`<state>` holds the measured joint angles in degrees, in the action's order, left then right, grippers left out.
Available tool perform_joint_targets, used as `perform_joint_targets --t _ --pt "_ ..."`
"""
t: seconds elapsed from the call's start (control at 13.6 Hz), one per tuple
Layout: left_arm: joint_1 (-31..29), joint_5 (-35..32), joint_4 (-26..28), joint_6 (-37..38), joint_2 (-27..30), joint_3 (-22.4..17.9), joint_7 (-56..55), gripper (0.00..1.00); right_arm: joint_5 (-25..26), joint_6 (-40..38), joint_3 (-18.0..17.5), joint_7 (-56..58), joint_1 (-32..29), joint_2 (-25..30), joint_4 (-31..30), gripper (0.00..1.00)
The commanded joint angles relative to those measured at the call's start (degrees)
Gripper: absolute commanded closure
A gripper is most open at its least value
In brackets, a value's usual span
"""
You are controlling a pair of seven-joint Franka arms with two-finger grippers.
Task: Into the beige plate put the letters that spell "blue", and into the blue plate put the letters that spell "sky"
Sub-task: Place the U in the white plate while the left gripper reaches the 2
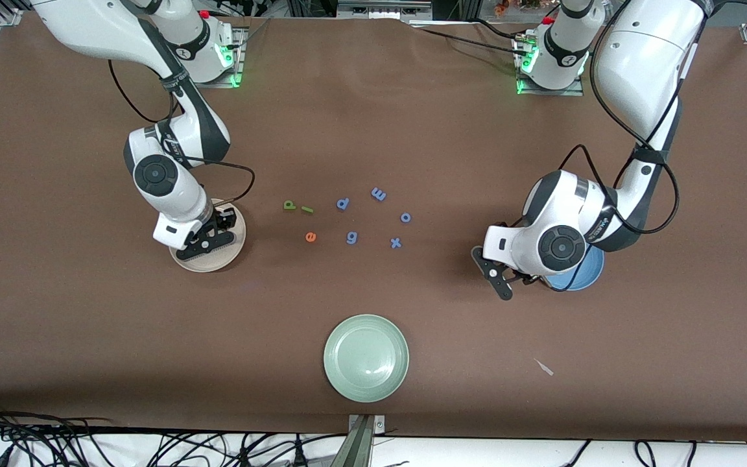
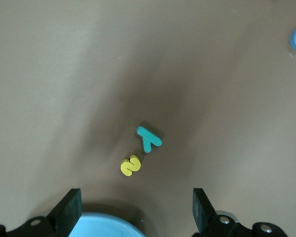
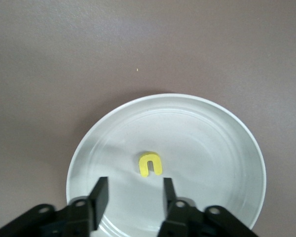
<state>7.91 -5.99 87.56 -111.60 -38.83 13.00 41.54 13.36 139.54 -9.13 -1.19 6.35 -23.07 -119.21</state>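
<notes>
Over the beige plate (image 1: 221,261) my right gripper (image 1: 216,233) hangs open and holds nothing. The yellow u (image 3: 150,164) lies loose in the beige plate (image 3: 214,131), just ahead of the right gripper (image 3: 135,195). The green p (image 1: 290,205), green l (image 1: 307,209) and orange e (image 1: 310,237) lie on the table mid-way between the arms. My left gripper (image 1: 513,279) is open beside the blue plate (image 1: 584,275). In the left wrist view the yellow s (image 2: 130,166) and teal y (image 2: 149,138) lie on the table just off the blue plate's rim (image 2: 103,224), ahead of the open left gripper (image 2: 135,212).
Several all-blue letters (image 1: 379,193) are scattered on the table beside the green and orange ones, toward the left arm's end. A pale green plate (image 1: 366,357) sits nearer the front camera. A small pale scrap (image 1: 544,367) lies on the brown table.
</notes>
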Motion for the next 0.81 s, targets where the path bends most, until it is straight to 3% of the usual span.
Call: perform_joint_targets --t 0.0,0.15,0.37,0.51,0.73 --pt "0.0 -1.5 4.4 -6.5 0.4 0.5 13.8 0.05 -0.4 0.5 -1.4 -5.0 0.0 1.6 -0.6 0.43" --pt "-0.3 -1.8 9.7 -14.4 0.4 0.5 21.0 0.05 -0.4 0.5 -4.7 -14.3 2.6 -0.9 3.3 0.43" --pt "-0.6 -1.9 13.1 -18.5 0.2 0.4 23.1 0.08 -0.4 0.5 -4.7 -27.9 9.9 -6.1 9.4 0.42" --pt "-0.5 -3.2 12.9 -18.7 0.2 0.4 24.5 0.22 -0.4 0.9 -4.7 -33.2 11.5 -9.3 11.8 0.40" --pt "-0.5 -7.6 12.9 -19.0 0.0 0.4 24.5 0.33 0.1 4.8 -4.6 -39.8 14.0 -13.4 13.3 0.40"
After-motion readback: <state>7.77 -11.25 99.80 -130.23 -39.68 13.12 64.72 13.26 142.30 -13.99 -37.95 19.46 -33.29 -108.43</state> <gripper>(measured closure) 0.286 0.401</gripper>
